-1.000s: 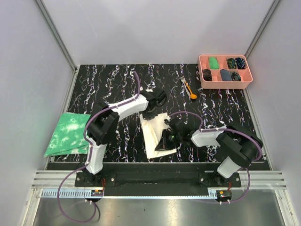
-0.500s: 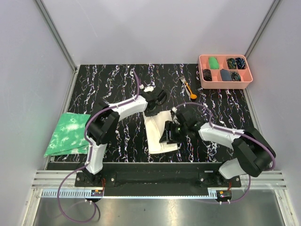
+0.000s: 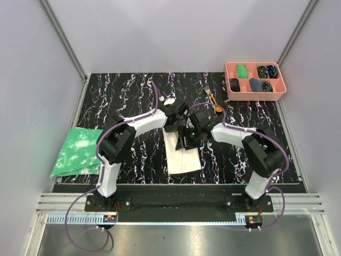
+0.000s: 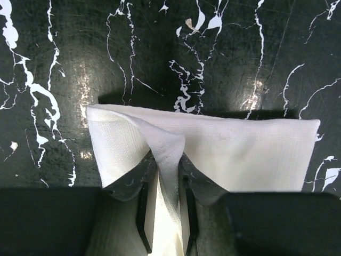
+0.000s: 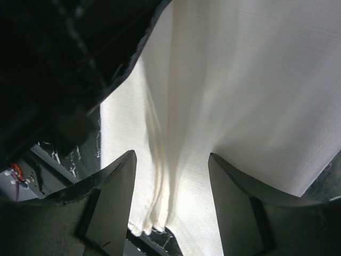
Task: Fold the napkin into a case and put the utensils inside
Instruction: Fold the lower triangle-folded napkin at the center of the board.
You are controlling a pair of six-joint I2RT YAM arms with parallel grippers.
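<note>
Napkin (image 4: 240, 154): matt cream cloth with a fine visible weave. Tabletop (image 4: 256, 53): smooth, glossy black marbled surface showing glare. Tray (image 3: 256, 96): smooth pink plastic.

Gets tight over the far end of the napkin (image 3: 184, 159), with the left gripper (image 4: 166, 160) and the right gripper (image 5: 171, 160) close together above it, jaws parted, and the left arm (image 3: 138, 122) and right arm (image 3: 234, 136) arching in from either side. Leaves bare worktop (image 3: 122, 90) across the far left and far middle, plus a strip to each side of the napkin near the bases. Narrows at the far right, with the utensils (image 3: 213, 100) just beyond the right arm and the pink tray (image 3: 227, 80) in the corner near them, and at the left edge, with the green cloth (image 3: 77, 152) beside the left arm.
</note>
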